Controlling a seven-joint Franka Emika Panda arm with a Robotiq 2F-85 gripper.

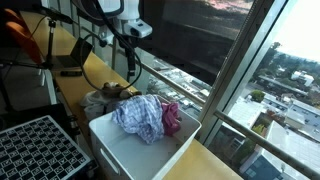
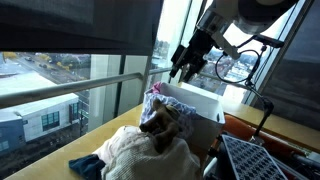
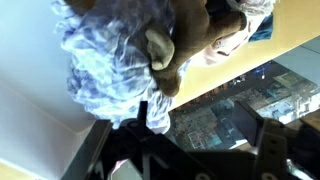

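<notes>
Worktop point(image 1: 215, 162) of pale wood runs along the window and carries a white bin point(image 1: 130, 150). Beside the bin lies a heap of clothes point(image 2: 150, 150), none of it binned yet. A checked cloth point(image 1: 138, 115) and a pink cloth point(image 1: 172, 118) already lie inside. My tool point(image 2: 187, 68) hangs above them, fingers apart, holding nothing.

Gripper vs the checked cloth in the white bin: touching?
Apart. In an exterior view the gripper hangs above the white bin, and window background shows between its jaws and the checked cloth below.
</notes>
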